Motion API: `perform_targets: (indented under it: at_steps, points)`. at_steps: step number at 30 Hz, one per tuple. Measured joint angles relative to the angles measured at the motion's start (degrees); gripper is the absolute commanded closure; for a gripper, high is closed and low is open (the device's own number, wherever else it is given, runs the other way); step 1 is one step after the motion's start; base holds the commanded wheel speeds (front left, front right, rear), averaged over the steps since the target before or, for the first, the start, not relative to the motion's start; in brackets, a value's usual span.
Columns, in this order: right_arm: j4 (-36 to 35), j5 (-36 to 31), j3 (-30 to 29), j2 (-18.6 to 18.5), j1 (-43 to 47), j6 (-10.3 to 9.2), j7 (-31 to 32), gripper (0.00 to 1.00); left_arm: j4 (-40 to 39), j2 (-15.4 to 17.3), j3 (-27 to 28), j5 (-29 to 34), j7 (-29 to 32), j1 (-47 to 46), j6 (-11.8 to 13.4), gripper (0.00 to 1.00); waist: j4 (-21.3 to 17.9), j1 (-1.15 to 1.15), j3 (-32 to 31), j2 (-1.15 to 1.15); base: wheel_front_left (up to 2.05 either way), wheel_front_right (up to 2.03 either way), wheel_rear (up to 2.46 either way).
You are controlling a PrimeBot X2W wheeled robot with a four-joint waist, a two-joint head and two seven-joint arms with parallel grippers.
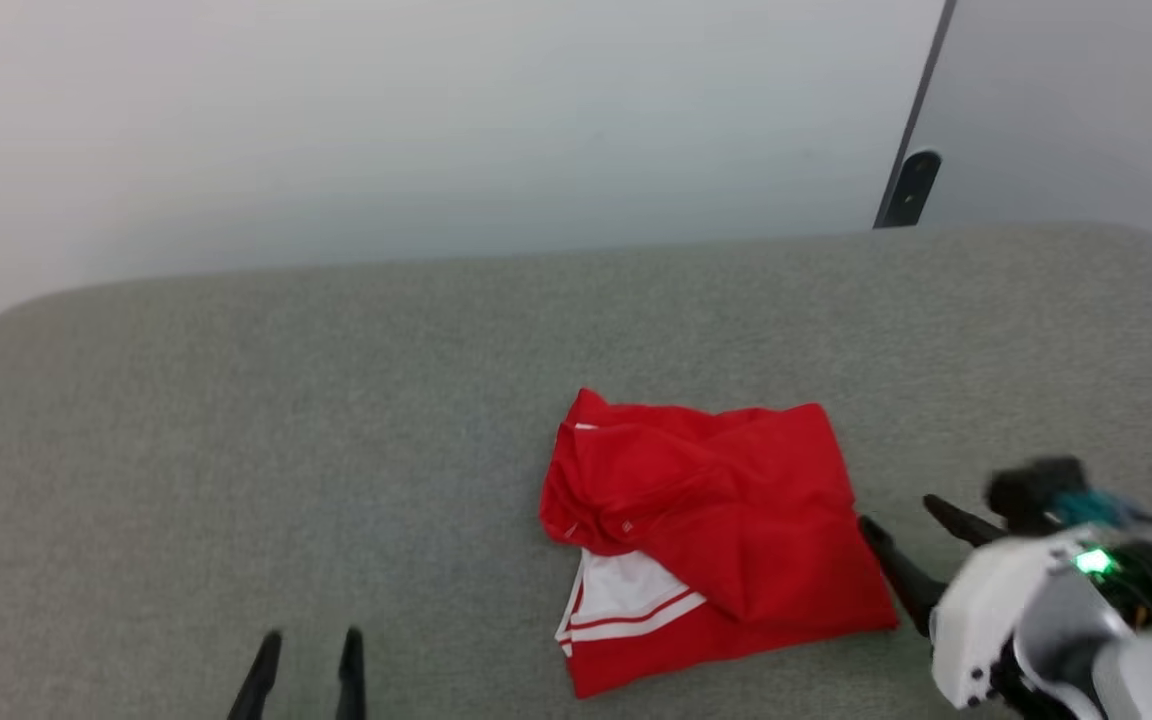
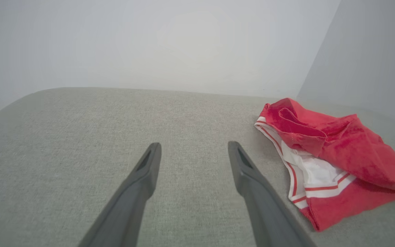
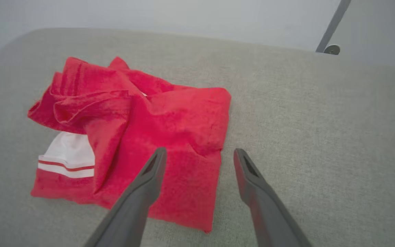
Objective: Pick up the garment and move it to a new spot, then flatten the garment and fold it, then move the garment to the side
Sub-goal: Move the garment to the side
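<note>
The garment [image 1: 726, 520] is a red shirt with a white, red-striped sleeve end, lying folded and a bit rumpled on the grey cushioned surface [image 1: 286, 450], right of centre. My right gripper [image 1: 901, 515] hovers open just off its right edge; in the right wrist view its fingers [image 3: 153, 175] straddle the garment's [image 3: 170, 137] right border, one over the cloth, one over bare surface. My left gripper [image 1: 308, 640] is open at the lower left, well clear of the cloth; the left wrist view shows the garment [image 2: 334, 154] off to the right of that gripper [image 2: 192, 145].
The grey surface [image 2: 63, 137] ends at a rounded far edge against a pale wall. A dark post with a small fitting [image 1: 908, 188] stands behind the far right edge. Bare surface stretches left of the garment.
</note>
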Motion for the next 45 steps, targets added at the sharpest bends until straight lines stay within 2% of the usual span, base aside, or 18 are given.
perform_targets:
  at_steps: [2,8,13,17,27,28,29,40,45]
  points:
    - [3.19,0.68,3.21,-1.71,-3.64,0.00,3.99,0.00,0.21,-0.01,-0.58,-0.01,0.00,-1.55,-0.03,0.00,0.53,0.00,0.93,0.00,0.00,0.00,0.00]
    - [12.07,3.88,4.91,-4.28,-12.99,-0.01,16.11,0.00,0.92,-0.08,-1.59,-0.76,0.00,-5.38,-0.09,0.00,3.07,0.00,3.90,0.00,0.00,0.00,0.00]
    - [17.19,5.55,4.89,-4.07,-17.58,-0.01,24.73,0.00,2.00,-0.10,-2.23,-1.52,0.00,-7.32,-0.25,0.00,5.37,0.00,6.36,0.00,0.00,0.00,0.00]
    - [21.16,6.51,4.88,-2.72,-19.95,-0.01,27.15,0.00,2.46,-0.12,-3.43,-2.13,0.00,-9.19,-0.34,0.00,6.95,0.00,8.36,0.00,0.00,0.00,0.00]
    - [25.63,5.67,6.10,-3.76,-22.24,0.01,26.25,0.00,3.28,-0.15,-4.01,-3.26,0.00,-11.46,-0.32,0.00,10.59,0.00,11.90,0.00,0.00,0.00,0.00]
    - [25.81,5.71,6.26,-3.80,-22.39,0.01,25.85,0.54,3.33,-0.16,-4.01,-3.26,0.00,-11.46,-0.32,0.00,10.76,0.00,12.11,0.00,0.00,0.00,0.00]
    - [25.83,5.89,6.70,-3.85,-22.52,-0.01,25.52,1.00,3.35,-0.16,-4.00,-3.33,0.00,-11.46,-0.32,0.00,10.86,0.00,12.25,0.00,0.00,0.00,0.00]
    - [25.80,9.39,7.34,-2.89,-21.87,0.01,15.56,1.00,3.42,-0.16,-4.27,-2.77,0.00,-11.66,-0.43,0.00,8.34,0.00,11.56,0.00,0.00,0.00,0.00]
    - [22.82,11.00,7.12,-4.70,-20.91,0.07,11.45,1.00,2.45,-0.16,-4.61,-2.16,0.00,-12.67,-0.51,0.00,5.89,0.00,11.54,0.00,0.00,0.00,0.00]
